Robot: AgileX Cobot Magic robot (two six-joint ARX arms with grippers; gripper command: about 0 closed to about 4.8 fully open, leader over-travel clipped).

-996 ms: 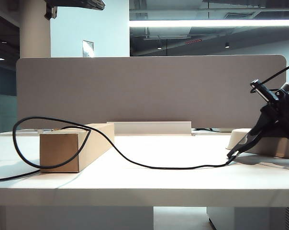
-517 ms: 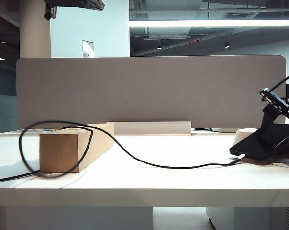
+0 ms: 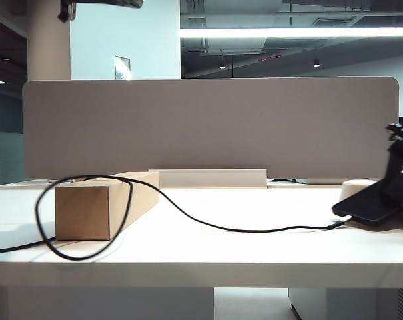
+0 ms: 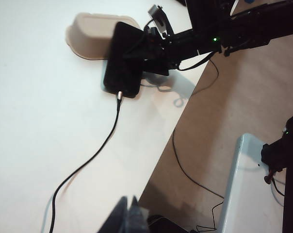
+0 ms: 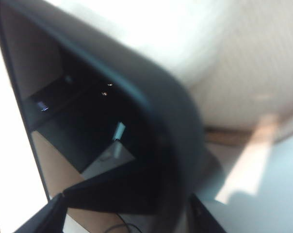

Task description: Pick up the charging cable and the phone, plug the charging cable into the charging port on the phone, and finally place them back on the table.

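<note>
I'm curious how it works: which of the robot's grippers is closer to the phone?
The right gripper, at the phone by the table's right end. The left gripper hangs shut, far back along the charging cable.

a grey fabric divider panel [image 3: 208, 127] spans the back of the desk. behind it, a pale wall, a round column [image 3: 48, 40], and a long ceiling light strip [image 3: 295, 32] glowing above a dim office.

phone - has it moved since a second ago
Yes. The phone has tipped from steeply upright to nearly flat and shifted slightly right across the tabletop, with the charging cable plugged in beside the right gripper.
</note>
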